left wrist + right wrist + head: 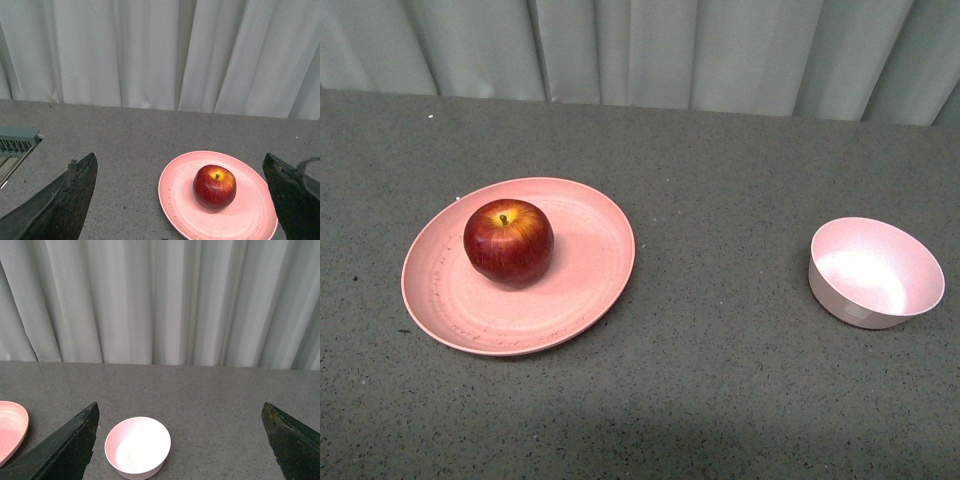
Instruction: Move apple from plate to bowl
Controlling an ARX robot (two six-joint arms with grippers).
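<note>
Left claw (179, 156) gapes wide, empty — the apple (215, 187) sits on the plate (182, 202) just ahead, between its fingers. Right claw (179, 404) equally wide, empty — bowl (137, 445) ahead on the tabletop (215, 390).

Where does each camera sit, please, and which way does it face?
Front: on the body, looking down at the table; apple on plate left, bowl right; no arm shows.
Left wrist: faces the curtain over apple and plate; open left gripper frames them.
Right wrist: faces the curtain over the bowl; open right gripper shows.
Shared: all three show the plate.
</note>
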